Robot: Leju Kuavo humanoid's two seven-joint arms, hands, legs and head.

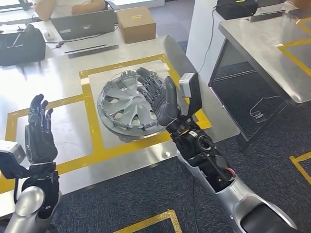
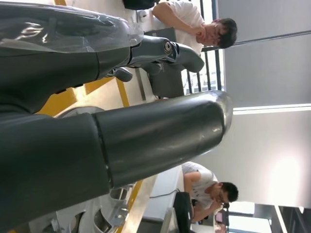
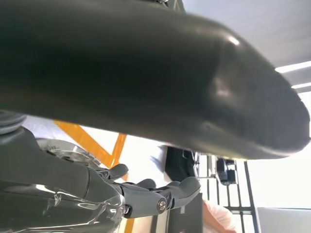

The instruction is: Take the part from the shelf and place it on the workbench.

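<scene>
Both hands spread, empty: left hand (image 1: 39,131), right hand (image 1: 157,97) over hubcap (image 1: 124,109) on workbench (image 1: 73,128); lift straight up.

one wheel cover (image 1: 128,104), one cardboard box (image 1: 135,23), one laptop (image 1: 83,23)

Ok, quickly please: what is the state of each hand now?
Left hand: open, holding nothing.
Right hand: open over the wheel cover, fingers spread, not gripping it.
</scene>
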